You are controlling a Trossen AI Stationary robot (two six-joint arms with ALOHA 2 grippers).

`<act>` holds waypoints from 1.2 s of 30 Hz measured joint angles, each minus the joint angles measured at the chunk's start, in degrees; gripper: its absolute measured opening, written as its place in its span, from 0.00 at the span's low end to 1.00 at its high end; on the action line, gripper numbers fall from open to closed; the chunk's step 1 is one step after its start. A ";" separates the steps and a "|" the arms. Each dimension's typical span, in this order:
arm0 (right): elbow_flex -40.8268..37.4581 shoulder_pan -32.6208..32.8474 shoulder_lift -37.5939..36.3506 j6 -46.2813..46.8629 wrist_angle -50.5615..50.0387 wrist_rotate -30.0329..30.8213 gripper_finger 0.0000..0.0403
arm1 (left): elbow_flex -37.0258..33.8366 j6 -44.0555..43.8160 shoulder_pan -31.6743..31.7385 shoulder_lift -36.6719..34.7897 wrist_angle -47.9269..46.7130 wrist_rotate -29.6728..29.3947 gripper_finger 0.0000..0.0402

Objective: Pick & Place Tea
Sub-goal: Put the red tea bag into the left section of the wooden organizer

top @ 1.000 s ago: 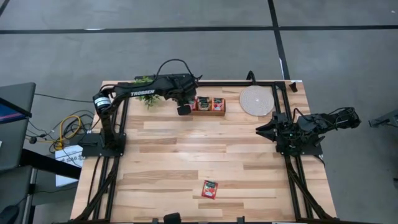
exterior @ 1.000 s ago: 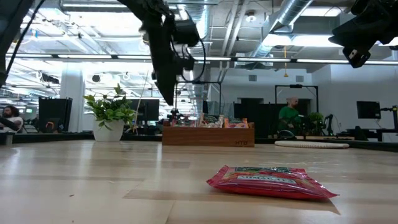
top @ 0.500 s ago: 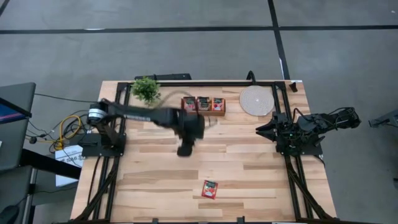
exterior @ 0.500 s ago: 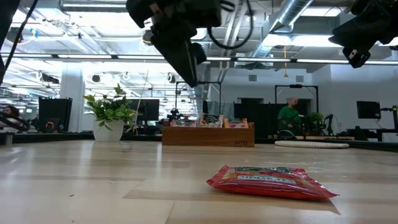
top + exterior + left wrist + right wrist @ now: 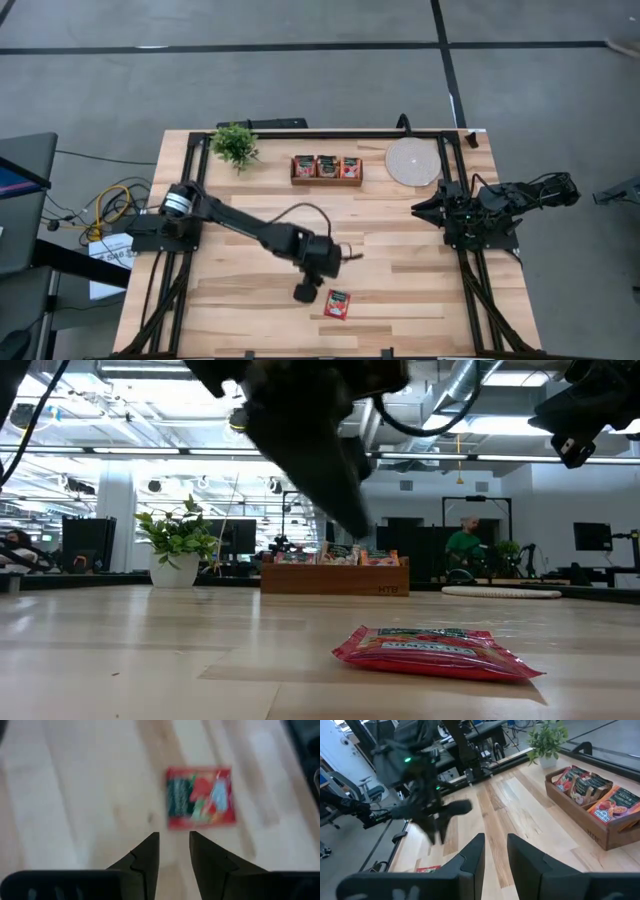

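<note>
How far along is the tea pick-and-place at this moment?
Done: several tea sachets already sit in the wooden tray. In hand: nothing; the left gripper hovers empty, jaws open, beside the loose red sachet. Left: grasp it and carry it to the tray. The right gripper waits at the table's right edge.

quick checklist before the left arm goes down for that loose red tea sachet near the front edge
1. Target found: one red sachet lies flat and alone on the table. ok
2. Left gripper position: beside the sachet in the high view, above the table, not yet over it. not ok
3. Fingers: left wrist view shows a narrow gap, nothing held; too narrow to span the flat sachet. not ok
4. Clear surroundings: nothing shows close to the sachet. ok
5. Right gripper: parked at the table's right side, well away. ok
6. Wooden tray at the far edge: holds sachets; free space inside cannot be judged. cannot tell
</note>
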 joint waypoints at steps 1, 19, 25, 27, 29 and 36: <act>0.00 0.00 0.02 0.00 0.00 -0.01 0.19 | 0.00 -0.78 -0.71 0.30 1.69 -0.55 0.25; 0.00 0.04 -0.06 8.07 2.21 0.00 0.19 | 0.35 -19.62 -4.34 3.04 -4.75 -8.67 0.25; 0.00 -0.07 0.06 17.48 4.72 1.73 0.19 | 0.34 -23.91 -4.04 -0.33 -27.46 -14.14 0.25; 0.00 0.09 0.66 16.68 8.14 0.47 0.19 | 0.31 -25.42 -4.05 -1.08 -31.44 -16.10 0.25; 0.00 1.11 3.16 14.90 13.67 -3.94 0.18 | 0.31 -25.42 -4.05 -2.07 -32.91 -16.47 0.25; 0.07 8.32 20.58 11.16 39.72 -11.07 0.14 | -5.49 -27.68 -3.74 -9.15 -32.71 -16.70 0.25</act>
